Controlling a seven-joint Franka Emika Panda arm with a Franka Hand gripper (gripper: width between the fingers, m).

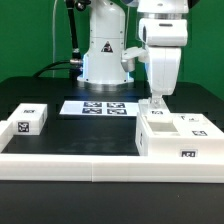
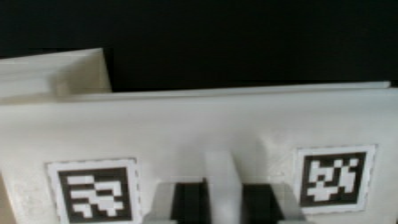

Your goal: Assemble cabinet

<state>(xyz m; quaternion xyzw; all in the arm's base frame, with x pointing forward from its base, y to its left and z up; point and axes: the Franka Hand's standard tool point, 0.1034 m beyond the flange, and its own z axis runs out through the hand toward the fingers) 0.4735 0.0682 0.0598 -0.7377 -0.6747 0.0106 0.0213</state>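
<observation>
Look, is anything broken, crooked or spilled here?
Nothing stands out. The cabinet sits flat and looks whole, the small white block lies apart on the exterior view's left, and the marker board lies flat.

The cabinet [image 1: 178,138] is a big white plastic block, sitting flat and level just beside the marker board [image 1: 105,108], on the exterior view's right of it. Square black-and-white tags [image 1: 188,153] mark its top and front; the wrist view shows two side by side.
</observation>
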